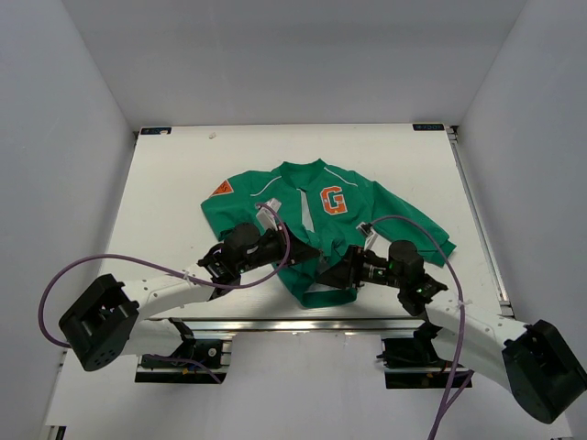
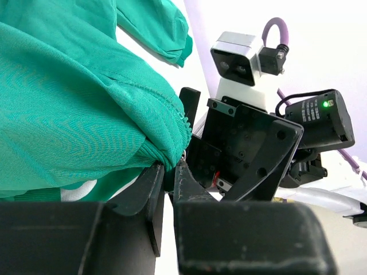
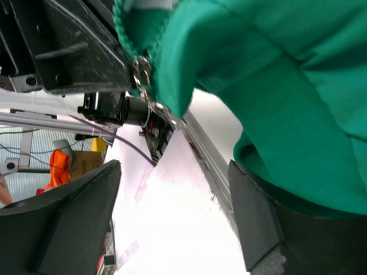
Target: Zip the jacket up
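Now you see the left claw (image 2: 170,172) clenched on the ribbed hem of the small green zip-front jacket (image 1: 321,220); your right claw (image 3: 175,177) gapes released beneath its folded cloth.

jacket (image 1: 321,229): green, thin white piping, light grey lining
chest patch (image 1: 333,200): orange "g", white-edged
sleeve patch (image 1: 221,189): orange triangle, at 10 o'clock on the jacket
table (image 1: 174,183): white
left tool (image 2: 169,172): black
right tool (image 3: 172,212): black
cables (image 2: 274,24): purple
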`<state>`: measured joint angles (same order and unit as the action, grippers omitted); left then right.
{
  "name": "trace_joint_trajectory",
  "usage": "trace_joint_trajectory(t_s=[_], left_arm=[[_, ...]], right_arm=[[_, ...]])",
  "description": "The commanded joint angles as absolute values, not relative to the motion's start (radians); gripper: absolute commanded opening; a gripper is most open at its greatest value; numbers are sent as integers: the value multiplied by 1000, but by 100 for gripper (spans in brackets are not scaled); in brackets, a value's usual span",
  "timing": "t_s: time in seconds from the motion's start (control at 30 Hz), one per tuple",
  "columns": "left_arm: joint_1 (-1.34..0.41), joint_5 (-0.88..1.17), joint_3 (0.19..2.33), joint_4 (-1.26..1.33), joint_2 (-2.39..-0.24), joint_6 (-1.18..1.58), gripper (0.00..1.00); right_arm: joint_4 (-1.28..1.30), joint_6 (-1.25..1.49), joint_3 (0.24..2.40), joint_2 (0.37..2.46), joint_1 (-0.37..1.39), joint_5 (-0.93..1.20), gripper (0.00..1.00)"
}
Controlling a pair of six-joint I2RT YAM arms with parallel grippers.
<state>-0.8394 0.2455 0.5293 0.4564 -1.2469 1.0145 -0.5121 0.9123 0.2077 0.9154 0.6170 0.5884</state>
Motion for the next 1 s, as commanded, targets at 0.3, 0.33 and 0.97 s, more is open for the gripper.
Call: trace_joint_trajectory(t_s=[0.3, 0.33, 0.97], left_arm=[[-839, 247, 508, 492, -1192, 1023, 0], [-839, 247, 508, 492, -1192, 1023, 0], [-839, 235, 506, 471, -1204, 1020, 0]], right_arm=[[-736, 925, 241, 956, 643, 431, 67], [-742, 923, 244, 960, 643, 431, 66], [-772, 933, 270, 996, 644, 442, 30]])
